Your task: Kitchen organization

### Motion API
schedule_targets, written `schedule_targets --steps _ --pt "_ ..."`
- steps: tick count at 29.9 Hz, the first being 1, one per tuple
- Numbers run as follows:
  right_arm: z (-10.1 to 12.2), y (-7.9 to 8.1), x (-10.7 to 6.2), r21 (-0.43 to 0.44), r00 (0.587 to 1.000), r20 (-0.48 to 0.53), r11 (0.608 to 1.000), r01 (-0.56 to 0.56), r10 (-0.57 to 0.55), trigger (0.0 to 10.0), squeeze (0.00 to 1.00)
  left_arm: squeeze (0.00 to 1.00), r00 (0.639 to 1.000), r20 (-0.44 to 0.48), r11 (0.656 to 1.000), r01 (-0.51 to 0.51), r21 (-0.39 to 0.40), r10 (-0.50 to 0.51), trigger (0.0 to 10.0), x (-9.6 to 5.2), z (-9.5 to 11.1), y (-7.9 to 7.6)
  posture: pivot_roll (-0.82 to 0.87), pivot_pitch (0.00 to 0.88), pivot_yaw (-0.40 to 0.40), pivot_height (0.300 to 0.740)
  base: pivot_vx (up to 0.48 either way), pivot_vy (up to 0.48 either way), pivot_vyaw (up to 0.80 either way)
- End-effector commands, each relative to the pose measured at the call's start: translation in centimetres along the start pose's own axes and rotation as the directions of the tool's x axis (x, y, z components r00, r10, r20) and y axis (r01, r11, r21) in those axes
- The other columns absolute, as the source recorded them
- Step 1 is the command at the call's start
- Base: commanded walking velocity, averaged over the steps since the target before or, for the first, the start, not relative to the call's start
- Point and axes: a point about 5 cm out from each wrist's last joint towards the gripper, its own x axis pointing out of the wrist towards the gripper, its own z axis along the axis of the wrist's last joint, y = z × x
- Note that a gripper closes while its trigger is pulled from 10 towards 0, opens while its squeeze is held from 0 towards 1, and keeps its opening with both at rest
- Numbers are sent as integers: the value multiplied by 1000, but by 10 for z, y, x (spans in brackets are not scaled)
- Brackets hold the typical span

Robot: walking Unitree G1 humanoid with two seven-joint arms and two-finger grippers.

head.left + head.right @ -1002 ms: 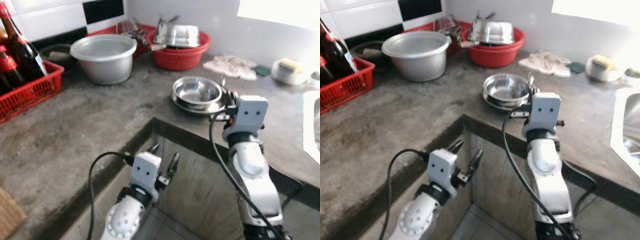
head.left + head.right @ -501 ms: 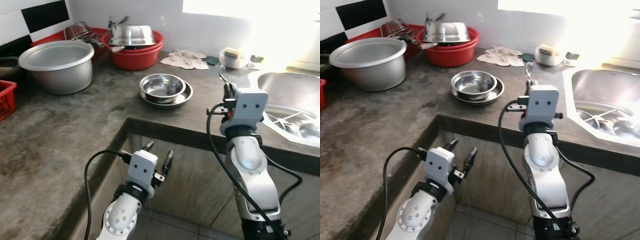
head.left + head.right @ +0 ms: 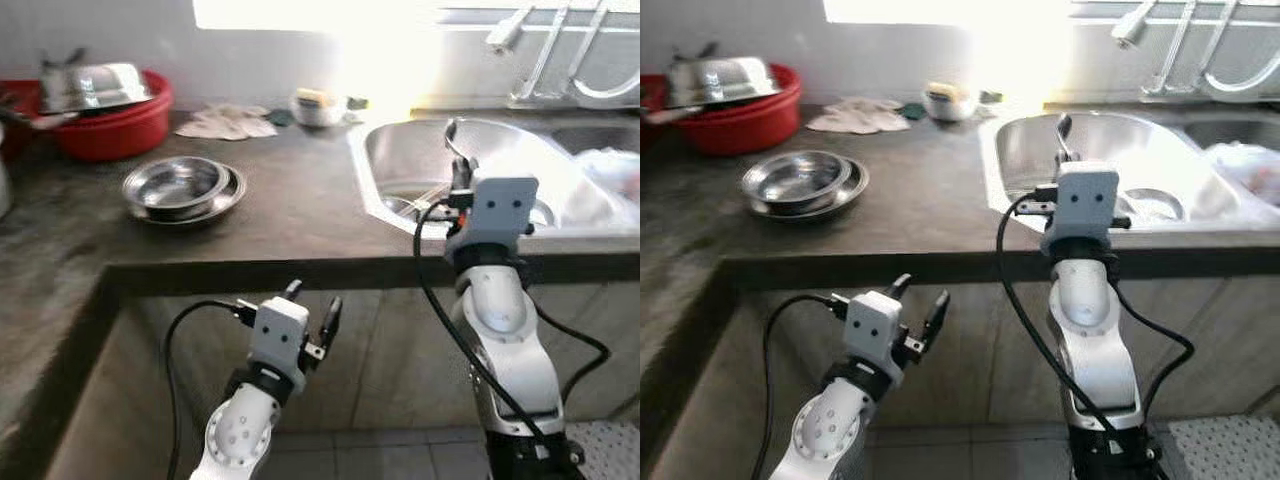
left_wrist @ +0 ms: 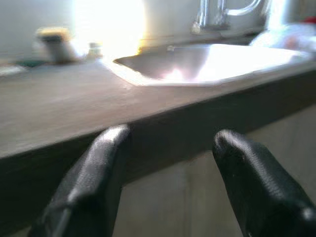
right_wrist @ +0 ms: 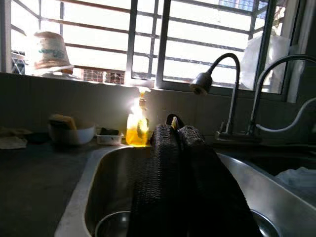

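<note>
Over the sink (image 3: 560, 170), right hand (image 5: 180, 148) hides something yellow.

two silver arms with rounded shells, each ending in a pale boxy wrist block marked by two dark dots. black cables looping alongside. long black textured fingers (image 4: 94, 192) at tips.

The sink (image 3: 1160, 150) is shiny metal; the bowls (image 3: 183, 185) too; the counter (image 3: 290, 215) looks dull, rough stone; the tub (image 3: 110, 125) is red plastic.

Sunlit barred window (image 5: 148, 37) above grey countertop (image 3: 290, 215)
</note>
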Motion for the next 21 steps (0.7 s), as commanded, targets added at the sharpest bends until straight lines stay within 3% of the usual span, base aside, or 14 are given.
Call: schedule_targets --steps 1,2,13,21 --pt "5 0 3 2 1000 16 1000 2 -2 4431 0 0 1000 5 1000 -22 14 22 10000 -2 0 3 23 59 -19 740 0 0 0" --pt "4 0 4 1 1000 12 1000 -2 2 10000 0 0 1000 4 1000 -14 14 14 10000 -2 0 3 23 60 -18 740 296 -375 0" --pt "-6 -2 10 13 998 -48 1000 -28 29 10000 0 0 1000 -6 1000 -10 16 10 10000 -3 -1 1 24 61 -23 740 320 -354 0" --pt "-9 2 19 27 989 -71 992 -126 128 10000 0 0 1000 -13 1000 -5 25 6 10000 -3 -2 1 25 52 -23 740 358 -316 0"
